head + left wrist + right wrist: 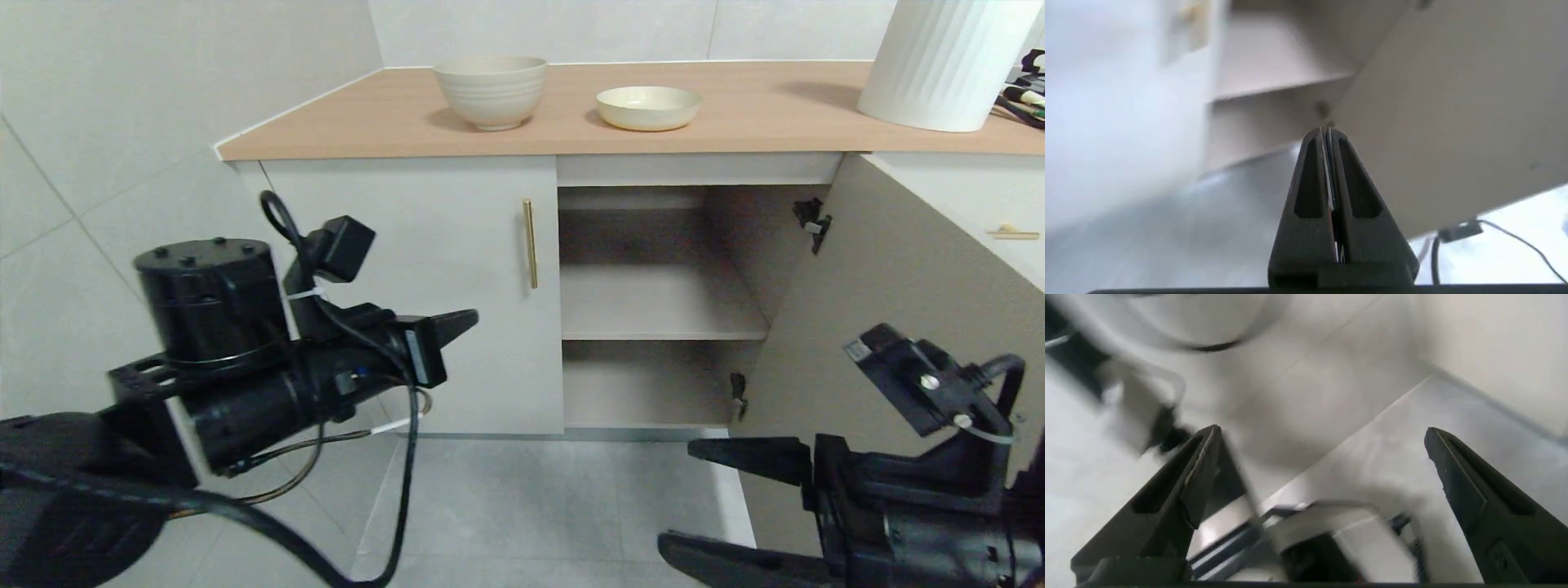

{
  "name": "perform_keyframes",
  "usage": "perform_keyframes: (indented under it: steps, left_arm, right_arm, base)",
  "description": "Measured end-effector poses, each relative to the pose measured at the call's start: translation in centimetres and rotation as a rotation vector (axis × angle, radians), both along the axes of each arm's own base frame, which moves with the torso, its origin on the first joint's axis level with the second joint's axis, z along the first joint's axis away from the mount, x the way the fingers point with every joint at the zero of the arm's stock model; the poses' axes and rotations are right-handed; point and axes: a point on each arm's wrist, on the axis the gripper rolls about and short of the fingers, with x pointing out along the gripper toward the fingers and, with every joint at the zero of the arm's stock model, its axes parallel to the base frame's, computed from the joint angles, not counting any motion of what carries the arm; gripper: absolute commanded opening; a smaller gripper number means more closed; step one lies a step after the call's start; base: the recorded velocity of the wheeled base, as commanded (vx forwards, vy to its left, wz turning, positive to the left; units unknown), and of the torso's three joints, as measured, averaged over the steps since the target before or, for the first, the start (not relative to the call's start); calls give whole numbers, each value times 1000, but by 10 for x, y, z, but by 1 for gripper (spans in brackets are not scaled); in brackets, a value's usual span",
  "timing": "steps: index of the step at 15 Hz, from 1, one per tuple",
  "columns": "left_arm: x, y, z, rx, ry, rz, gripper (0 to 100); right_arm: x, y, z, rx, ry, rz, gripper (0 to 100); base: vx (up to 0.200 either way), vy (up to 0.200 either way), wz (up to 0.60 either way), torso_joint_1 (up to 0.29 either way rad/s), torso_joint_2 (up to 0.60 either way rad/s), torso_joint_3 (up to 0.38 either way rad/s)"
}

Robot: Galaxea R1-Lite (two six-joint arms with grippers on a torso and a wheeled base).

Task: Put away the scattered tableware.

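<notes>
Standing open, the cupboard [653, 306] awaits the deep bowl [491, 90] and shallow dish [648, 107] on the far bench [759, 122]; left gripper [464, 318] closed, empty; right gripper [682, 494] spread wide, empty.

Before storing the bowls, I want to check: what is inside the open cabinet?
The cabinet holds an upper shelf and a lower shelf, nothing visible on either. The part behind the closed door is covered.

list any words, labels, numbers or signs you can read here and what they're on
No text can be read in any view.
On the ribbed beige ceramic bowl: nothing printed.
On the shallow cream dish: nothing.
On the tall white ribbed container: no label.
On the white cabinet door: no marking.
On the pale sticker on the black camera block: too small to read.
</notes>
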Motion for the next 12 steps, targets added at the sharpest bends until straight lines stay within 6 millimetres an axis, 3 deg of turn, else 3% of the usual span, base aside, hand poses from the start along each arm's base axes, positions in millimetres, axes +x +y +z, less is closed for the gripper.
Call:
perform_keyframes:
  steps: [4,8,10,11,12]
  left_arm:
    - [-53,46,16,147,116,59,0]
    - [-65,62,35,118,40,113,0]
    - [-66,65,37,114,34,129,0]
    - [-65,65,37,115,34,131,100]
    - [-64,66,36,111,37,135,100]
  right_arm:
    - [23,21,-1,-24,5,-26,100]
    - [81,20,0,-47,-28,-191,100]
    - [112,15,-6,-85,-30,-410,100]
    - [118,17,-10,-109,-29,-498,100]
    - [122,21,-12,-126,-37,-572,100]
  base:
    - [0,0,0,0,0,0]
    - [0,0,0,0,0,0]
    - [0,0,0,0,0,0]
    - [0,0,0,0,0,0]
    - [0,0,0,0,0,0]
